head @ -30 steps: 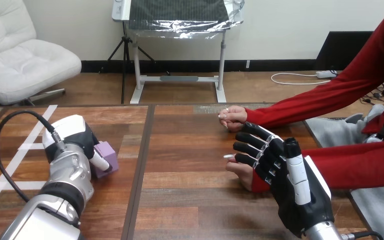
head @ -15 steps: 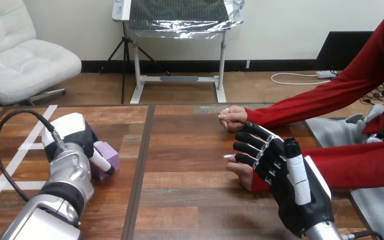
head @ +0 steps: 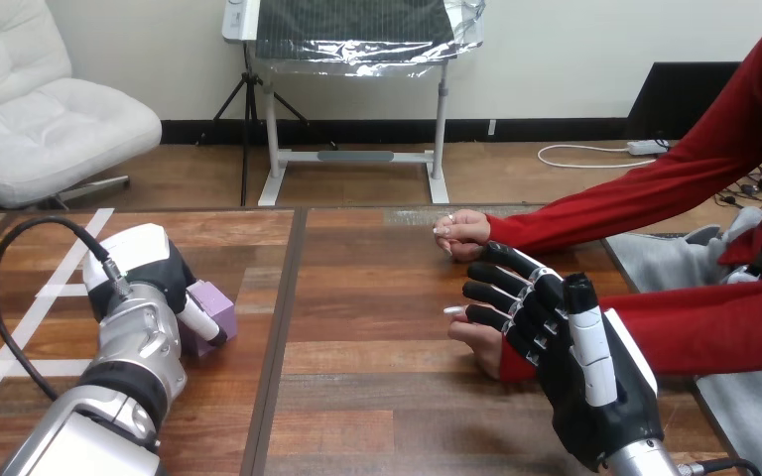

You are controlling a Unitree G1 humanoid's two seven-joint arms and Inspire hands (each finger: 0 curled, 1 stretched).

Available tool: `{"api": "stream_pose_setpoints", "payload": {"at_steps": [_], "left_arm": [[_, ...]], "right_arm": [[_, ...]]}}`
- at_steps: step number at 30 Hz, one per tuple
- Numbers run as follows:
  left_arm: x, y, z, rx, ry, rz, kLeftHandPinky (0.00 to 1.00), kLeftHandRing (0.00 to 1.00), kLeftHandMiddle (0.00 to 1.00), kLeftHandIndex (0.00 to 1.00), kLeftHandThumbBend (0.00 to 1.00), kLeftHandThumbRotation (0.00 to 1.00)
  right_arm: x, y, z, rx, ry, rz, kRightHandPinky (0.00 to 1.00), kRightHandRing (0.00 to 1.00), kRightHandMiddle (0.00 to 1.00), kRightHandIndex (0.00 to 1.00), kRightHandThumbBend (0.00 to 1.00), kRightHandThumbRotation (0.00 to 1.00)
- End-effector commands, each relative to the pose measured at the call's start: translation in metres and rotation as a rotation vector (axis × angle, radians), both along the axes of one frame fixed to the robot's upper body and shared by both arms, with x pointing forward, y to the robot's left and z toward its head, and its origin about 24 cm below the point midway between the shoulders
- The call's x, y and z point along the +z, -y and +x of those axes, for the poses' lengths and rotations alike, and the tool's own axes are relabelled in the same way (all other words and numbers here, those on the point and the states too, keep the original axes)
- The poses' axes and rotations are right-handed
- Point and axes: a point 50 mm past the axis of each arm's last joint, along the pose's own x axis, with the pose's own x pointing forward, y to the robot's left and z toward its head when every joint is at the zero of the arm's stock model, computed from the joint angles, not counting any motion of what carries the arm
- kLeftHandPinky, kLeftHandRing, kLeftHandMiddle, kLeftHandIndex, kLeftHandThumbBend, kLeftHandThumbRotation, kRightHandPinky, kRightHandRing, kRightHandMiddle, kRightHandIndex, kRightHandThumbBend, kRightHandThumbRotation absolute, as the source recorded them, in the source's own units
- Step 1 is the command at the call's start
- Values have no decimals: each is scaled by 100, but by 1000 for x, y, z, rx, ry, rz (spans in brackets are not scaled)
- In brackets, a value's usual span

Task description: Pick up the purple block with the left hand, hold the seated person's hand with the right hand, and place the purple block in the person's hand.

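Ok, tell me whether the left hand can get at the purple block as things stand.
Probably yes: the left hand sits right against the purple block on the table, and nothing lies between them.

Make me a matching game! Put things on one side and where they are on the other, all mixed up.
Things:
1. purple block
2. right hand
3. person's farther hand

Places:
A. over the person's nearer hand
B. near the table's far edge, apart from both robot hands
C. in the left hand's grip, at the view's left

Pairs: 1-C, 2-A, 3-B
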Motion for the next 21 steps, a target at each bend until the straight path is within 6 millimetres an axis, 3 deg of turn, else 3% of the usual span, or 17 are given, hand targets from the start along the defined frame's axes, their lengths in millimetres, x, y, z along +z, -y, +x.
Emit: {"api": "stream_pose_setpoints", "payload": {"at_steps": [1, 8, 21], "left_arm": [[24, 0, 14, -20, 76, 49, 27, 34, 42, 64, 70, 0], [26, 0, 14, -17, 127, 29, 23, 30, 39, 62, 70, 0], [40, 8, 20, 7, 334, -161, 27, 34, 41, 50, 77, 0]], "right_arm": [[22, -2, 14, 21, 100, -11, 78, 80, 80, 81, 89, 86], [22, -2, 14, 24, 107, -16, 78, 80, 80, 81, 88, 87], [21, 0, 14, 10, 99, -19, 78, 80, 80, 81, 88, 87]]}}
